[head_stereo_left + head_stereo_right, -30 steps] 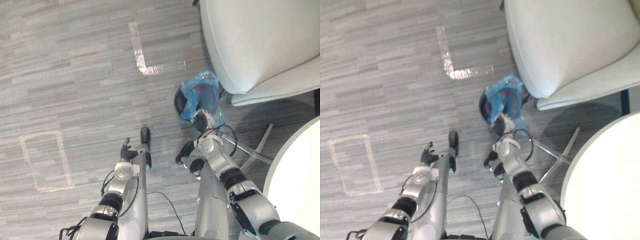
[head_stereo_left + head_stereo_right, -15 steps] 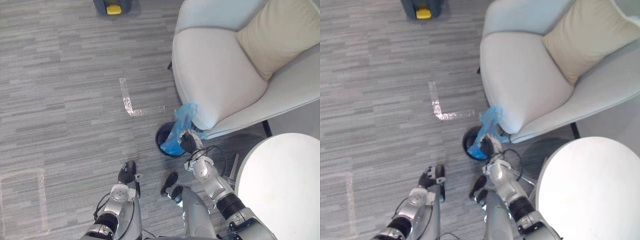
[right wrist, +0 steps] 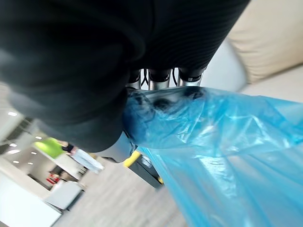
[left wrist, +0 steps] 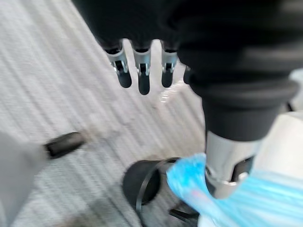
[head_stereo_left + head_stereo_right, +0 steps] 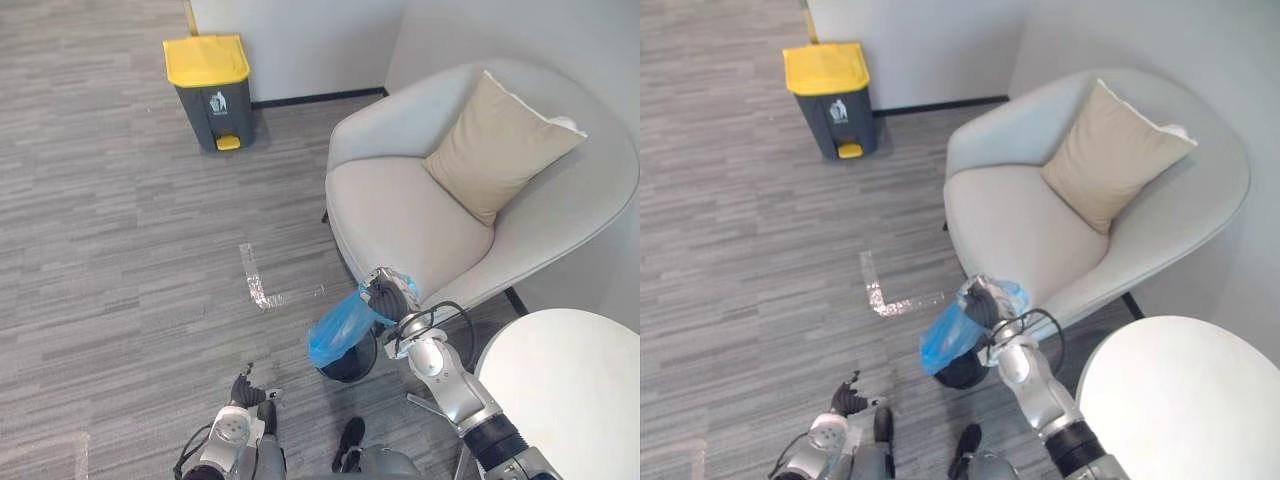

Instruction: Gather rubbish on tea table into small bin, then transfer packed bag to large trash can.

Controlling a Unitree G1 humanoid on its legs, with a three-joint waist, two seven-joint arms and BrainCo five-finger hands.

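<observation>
Crinkly blue bag drawn up from round bin, right fingers clenching it, left fingers slack.

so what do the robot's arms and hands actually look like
Both arms are silver-grey, built of rounded metal segments with dark bands at the joints. The right robot hand and the left robot hand each wear a dark ribbed cover over back and wrist, with silver fingers ending in dark tips.
</observation>
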